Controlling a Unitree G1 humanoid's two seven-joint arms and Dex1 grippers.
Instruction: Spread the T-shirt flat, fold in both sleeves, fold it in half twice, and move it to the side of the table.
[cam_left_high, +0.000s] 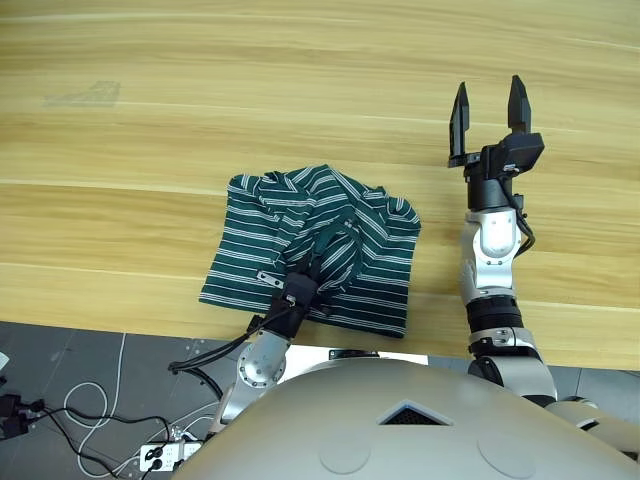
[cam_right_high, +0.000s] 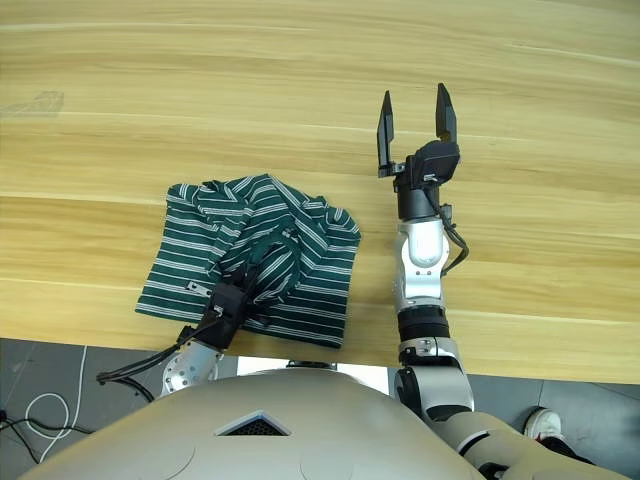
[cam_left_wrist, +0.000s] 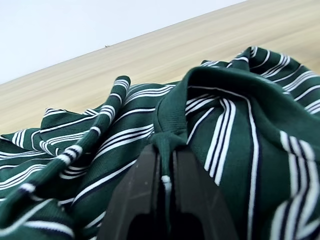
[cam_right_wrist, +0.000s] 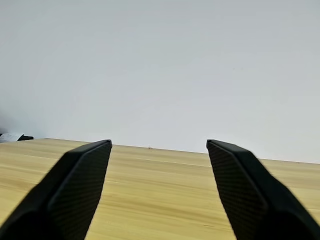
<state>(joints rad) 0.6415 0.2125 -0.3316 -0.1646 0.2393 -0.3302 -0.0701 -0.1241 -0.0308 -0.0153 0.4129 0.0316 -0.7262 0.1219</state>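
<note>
A dark green T-shirt (cam_left_high: 300, 235) with white stripes lies crumpled near the front edge of the wooden table (cam_left_high: 300, 80). My left gripper (cam_left_high: 325, 252) sits on the shirt's middle, shut on a raised fold of its cloth; the left wrist view shows the T-shirt (cam_left_wrist: 230, 130) pinched between the dark fingers (cam_left_wrist: 142, 195). To the right of the shirt and apart from it, my right gripper (cam_left_high: 489, 108) stands open above the bare table with its fingers (cam_right_wrist: 80, 185) pointing away from me.
The wooden table stretches far back and to both sides of the shirt. Below its front edge on the left, cables (cam_left_high: 90, 420) and a power strip (cam_left_high: 170, 455) lie on the grey floor.
</note>
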